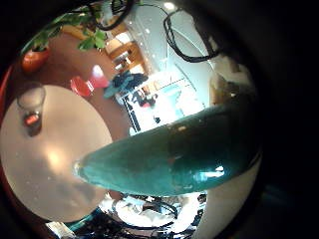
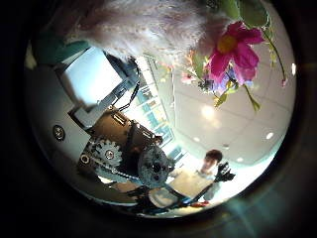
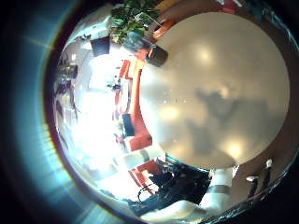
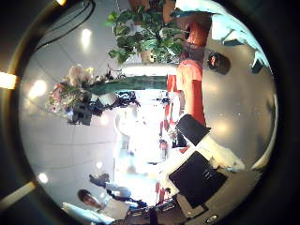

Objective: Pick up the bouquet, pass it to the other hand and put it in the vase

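The bouquet's cone-shaped wrap (image 1: 174, 154) fills much of the left little finger side palm view, close against my left palm. Its flowers (image 2: 233, 50) and fluffy blooms spread out in the left thumb side view. From the right thumb side view the bouquet (image 4: 103, 86) is lifted in the air, with my left hand (image 4: 84, 111) curled round it. The glass vase (image 1: 30, 105) stands upright on the round table (image 1: 60, 164), also visible as a small vase (image 4: 217, 63) near the table's rim. My right hand (image 4: 202, 173) is apart from the bouquet, its fingers relaxed and holding nothing.
The round table (image 3: 206, 93) lies under my right palm. A potted plant (image 4: 145, 33) stands beyond the table, and chairs (image 1: 85, 85) stand on the floor past the vase.
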`<state>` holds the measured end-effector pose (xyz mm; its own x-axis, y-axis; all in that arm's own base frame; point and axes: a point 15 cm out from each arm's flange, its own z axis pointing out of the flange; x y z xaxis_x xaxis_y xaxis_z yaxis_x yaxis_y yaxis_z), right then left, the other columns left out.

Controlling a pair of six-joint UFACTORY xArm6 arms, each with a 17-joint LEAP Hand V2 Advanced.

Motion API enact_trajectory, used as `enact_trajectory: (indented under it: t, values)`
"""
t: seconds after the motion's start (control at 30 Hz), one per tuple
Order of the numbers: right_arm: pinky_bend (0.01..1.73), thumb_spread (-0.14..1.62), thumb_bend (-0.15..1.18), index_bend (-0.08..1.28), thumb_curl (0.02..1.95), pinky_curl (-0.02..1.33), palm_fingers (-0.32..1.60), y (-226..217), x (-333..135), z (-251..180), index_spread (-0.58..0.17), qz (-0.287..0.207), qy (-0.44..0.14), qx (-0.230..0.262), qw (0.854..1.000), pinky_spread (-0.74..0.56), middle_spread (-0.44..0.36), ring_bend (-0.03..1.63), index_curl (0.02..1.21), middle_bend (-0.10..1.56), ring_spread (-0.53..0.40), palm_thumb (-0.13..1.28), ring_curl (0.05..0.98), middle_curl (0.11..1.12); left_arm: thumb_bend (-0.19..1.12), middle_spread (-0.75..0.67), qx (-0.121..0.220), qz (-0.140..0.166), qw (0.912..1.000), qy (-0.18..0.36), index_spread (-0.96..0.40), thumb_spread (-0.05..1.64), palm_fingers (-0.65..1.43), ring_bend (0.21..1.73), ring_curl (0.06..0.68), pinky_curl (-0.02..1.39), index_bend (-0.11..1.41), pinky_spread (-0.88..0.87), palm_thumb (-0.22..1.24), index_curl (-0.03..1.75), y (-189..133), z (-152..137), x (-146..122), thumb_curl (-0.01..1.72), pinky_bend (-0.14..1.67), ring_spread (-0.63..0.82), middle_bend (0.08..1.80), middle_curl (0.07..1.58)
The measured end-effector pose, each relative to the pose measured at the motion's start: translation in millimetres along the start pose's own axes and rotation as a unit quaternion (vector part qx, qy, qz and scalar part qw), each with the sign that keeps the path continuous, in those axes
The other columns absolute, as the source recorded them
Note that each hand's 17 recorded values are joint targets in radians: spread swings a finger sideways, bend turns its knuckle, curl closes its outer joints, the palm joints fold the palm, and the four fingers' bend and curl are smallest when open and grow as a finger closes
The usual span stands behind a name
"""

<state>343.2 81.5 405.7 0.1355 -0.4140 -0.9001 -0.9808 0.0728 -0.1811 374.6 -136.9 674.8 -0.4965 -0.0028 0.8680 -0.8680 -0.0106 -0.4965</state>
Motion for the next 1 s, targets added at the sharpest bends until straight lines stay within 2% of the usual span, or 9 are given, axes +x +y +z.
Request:
enact_trajectory:
  t: [0.17,0.2,0.27,0.47,0.63,0.8,1.0]
  values:
    - [1.08,0.97,-0.03,0.27,0.59,0.56,0.05,-1.7,1.2,-0.5,-0.407,0.002,0.0,0.002,1.0,0.08,-0.111,1.0,0.49,0.59,-0.129,0.7,0.397,0.47,0.18,-0.49,0.051,0.059,0.9966,-0.027,-0.66,1.08,0.95,1.63,0.578,1.04,0.81,-0.55,1.05,1.09,-25.7,-26.1,10.6,0.79,1.26,-0.38,1.21,0.97]
    - [1.08,0.98,-0.04,0.25,0.58,0.56,0.02,-1.7,1.1,-0.3,-0.4,0.002,0.0,0.002,1.0,0.13,-0.1,0.98,0.48,0.56,-0.101,0.69,0.39,0.46,0.18,-0.49,0.066,0.074,0.9945,-0.034,-0.67,1.08,0.95,1.63,0.579,1.05,0.8,-0.55,1.05,1.1,-32.6,-31.8,7.0,0.79,1.25,-0.38,1.21,0.98]
    - [1.05,0.98,-0.04,0.22,0.56,0.54,-0.04,-1.9,1.0,0.3,-0.391,0.005,0.0,0.002,1.0,0.21,-0.071,0.92,0.46,0.5,-0.04,0.68,0.361,0.43,0.17,-0.5,0.091,0.084,0.9914,-0.044,-0.68,1.09,0.94,1.63,0.58,1.07,0.8,-0.56,1.05,1.13,-44.0,-42.2,-5.6,0.81,1.25,-0.37,1.22,0.98]
    - [0.95,1.0,-0.03,0.16,0.52,0.46,-0.04,-5.0,3.5,1.7,-0.372,0.012,-0.005,0.004,1.0,0.35,-0.009,0.81,0.4,0.4,0.07,0.66,0.304,0.38,0.16,-0.5,0.126,0.064,0.9887,-0.05,-0.7,1.11,0.94,1.64,0.579,1.12,0.78,-0.58,1.05,1.19,-64.3,-60.3,-53.3,0.84,1.23,-0.37,1.22,0.98]
    - [0.92,1.01,-0.03,0.15,0.5,0.42,-0.01,-3.8,6.2,3.0,-0.364,0.016,-0.007,0.003,1.0,0.41,0.016,0.77,0.36,0.36,0.109,0.65,0.282,0.36,0.15,-0.5,0.137,0.074,0.986,-0.06,-0.71,1.12,0.94,1.64,0.578,1.15,0.76,-0.59,1.05,1.22,-74.2,-62.5,-70.9,0.86,1.21,-0.37,1.22,0.98]
    - [0.9,1.01,-0.03,0.15,0.49,0.4,0.01,-2.9,14.7,4.2,-0.36,0.028,-0.011,0.002,1.0,0.42,0.023,0.75,0.33,0.34,0.123,0.65,0.271,0.36,0.14,-0.5,0.132,0.061,0.9877,-0.058,-0.72,1.12,0.95,1.64,0.576,1.18,0.74,-0.61,1.05,1.25,-85.3,-47.8,-97.8,0.87,1.19,-0.37,1.22,0.98]
    - [0.88,1.02,-0.03,0.15,0.48,0.37,0.03,-4.7,22.7,5.3,-0.356,0.036,-0.016,0.0,0.999,0.43,0.025,0.74,0.3,0.33,0.129,0.65,0.259,0.35,0.12,-0.5,0.13,0.054,0.9883,-0.058,-0.73,1.12,0.95,1.64,0.573,1.2,0.71,-0.62,1.06,1.28,-100.9,-43.8,-123.8,0.89,1.17,-0.37,1.22,0.98]
